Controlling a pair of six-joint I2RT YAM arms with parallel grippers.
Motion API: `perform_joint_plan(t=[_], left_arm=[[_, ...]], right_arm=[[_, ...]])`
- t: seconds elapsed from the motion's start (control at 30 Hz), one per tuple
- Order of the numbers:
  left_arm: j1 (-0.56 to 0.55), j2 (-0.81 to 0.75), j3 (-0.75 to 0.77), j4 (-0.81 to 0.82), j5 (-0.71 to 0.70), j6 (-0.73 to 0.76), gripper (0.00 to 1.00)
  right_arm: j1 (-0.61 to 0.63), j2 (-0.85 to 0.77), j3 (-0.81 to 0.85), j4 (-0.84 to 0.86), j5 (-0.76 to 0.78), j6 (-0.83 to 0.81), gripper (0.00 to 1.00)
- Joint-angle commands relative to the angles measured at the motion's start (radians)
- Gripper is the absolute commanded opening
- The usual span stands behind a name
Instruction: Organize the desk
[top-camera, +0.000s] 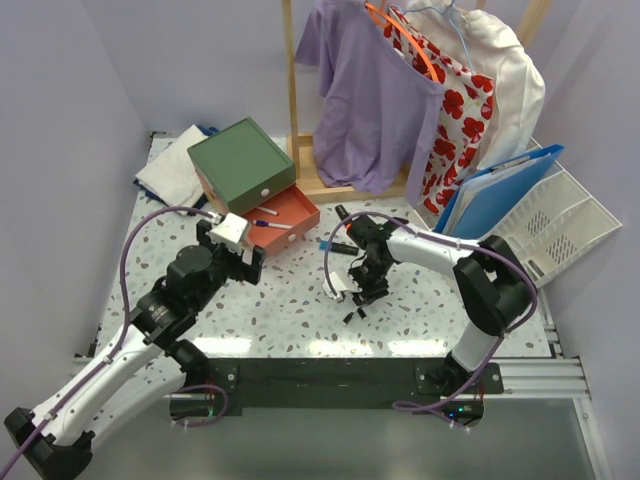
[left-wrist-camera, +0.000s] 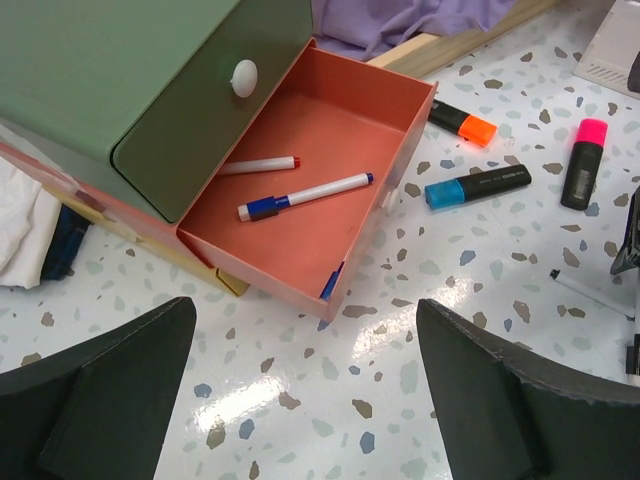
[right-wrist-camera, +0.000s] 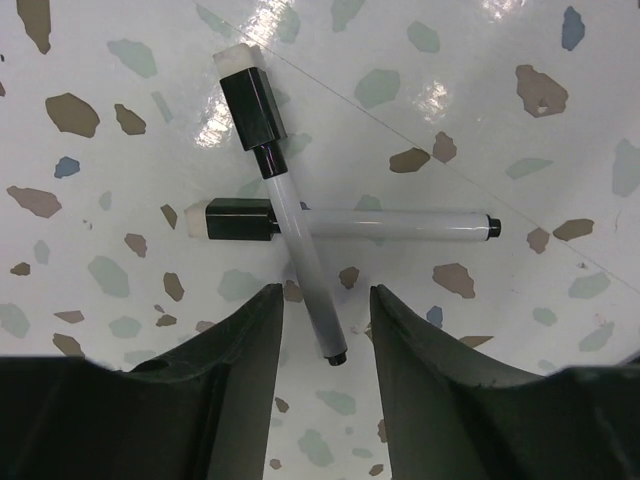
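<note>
Our right tool (right-wrist-camera: 325, 308) hangs low over the bench (right-wrist-camera: 560, 130), its fingers (right-wrist-camera: 215, 385) apart and clamped on nothing. Two black-capped markers lie crossed beneath it. The steep marker (right-wrist-camera: 300, 250) is the one that matters. Its plain end sits right between the two fingers, and its capped end points away from the tool. Its long axis runs nearly square to the line along which the fingers close, so we judge a short drop and a squeeze would take it by the barrel. The level marker (right-wrist-camera: 380, 224) lies across it, touching, and appears to be underneath, so a lift might drag it along.

The right arm is plainly the nearer one. Our left tool (left-wrist-camera: 305, 350) also stands parted and empty, well apart from the pair. It hovers just in front of the open orange drawer (left-wrist-camera: 335, 120) of the green box (left-wrist-camera: 100, 70), where a few pens already lie. Three highlighters (left-wrist-camera: 476, 186) rest loose near the drawer.

The bench is glossy white speckled stone, and it throws back glare. We judge a round barrel may roll on it. Lilac walls (top-camera: 60, 120) close the space, with a clothes rail (top-camera: 400, 90) and a file tray (top-camera: 565, 225) at the back.
</note>
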Motion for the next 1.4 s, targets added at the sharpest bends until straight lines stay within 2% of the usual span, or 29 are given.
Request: perform_joint_plan(t=[0.0, 0.1, 0.13, 0.3, 0.37, 0.5, 0.6, 0.7, 0.8, 0.87, 1.0, 1.1, 1.2, 1.37], left_arm=[[0.003, -0.017, -0.004, 0.035, -0.013, -0.011, 0.98], [0.003, -0.026, -0.004, 0.035, -0.015, -0.011, 0.98], [0.003, -0.026, -0.002, 0.035, -0.015, -0.011, 0.98], [0.003, -0.041, -0.004, 0.034, -0.024, -0.012, 0.98], [0.001, -0.048, -0.004, 0.034, -0.03, -0.014, 0.98], [0.001, -0.069, -0.004, 0.033, -0.046, -0.018, 0.98], [0.002, -0.092, -0.005, 0.037, -0.064, -0.021, 0.98], [0.003, -0.113, -0.007, 0.04, -0.082, -0.026, 0.98], [0.003, -0.132, -0.007, 0.041, -0.107, -0.031, 0.98], [0.003, -0.143, -0.007, 0.041, -0.124, -0.031, 0.98], [0.003, -0.155, -0.007, 0.034, -0.138, -0.037, 0.98], [0.004, -0.16, -0.008, 0.033, -0.142, -0.037, 0.98], [0.003, -0.161, -0.007, 0.032, -0.144, -0.038, 0.98], [0.004, -0.167, -0.008, 0.03, -0.147, -0.035, 0.99]], right_arm=[[0.011, 0.018, 0.008, -0.002, 0.038, 0.001, 0.39], [0.011, 0.017, 0.007, -0.005, 0.041, -0.001, 0.32], [0.011, 0.017, 0.013, -0.012, 0.041, -0.001, 0.26], [0.011, -0.011, 0.021, -0.028, 0.031, -0.005, 0.1], [0.011, -0.023, 0.022, -0.032, 0.023, -0.007, 0.0], [0.011, -0.069, 0.041, -0.055, 0.003, 0.008, 0.0], [0.011, -0.115, 0.122, -0.089, -0.02, 0.091, 0.0], [0.016, -0.117, 0.277, -0.132, -0.008, 0.203, 0.0], [0.043, -0.077, 0.502, -0.132, 0.067, 0.307, 0.0], [0.083, -0.028, 0.583, -0.115, 0.145, 0.378, 0.0], [0.141, 0.064, 0.767, -0.017, 0.288, 0.433, 0.03], [0.169, 0.176, 0.91, -0.014, 0.391, 0.444, 0.04], [0.18, 0.271, 1.002, 0.0, 0.429, 0.459, 0.07], [0.19, 0.316, 1.009, 0.056, 0.472, 0.461, 0.14]])
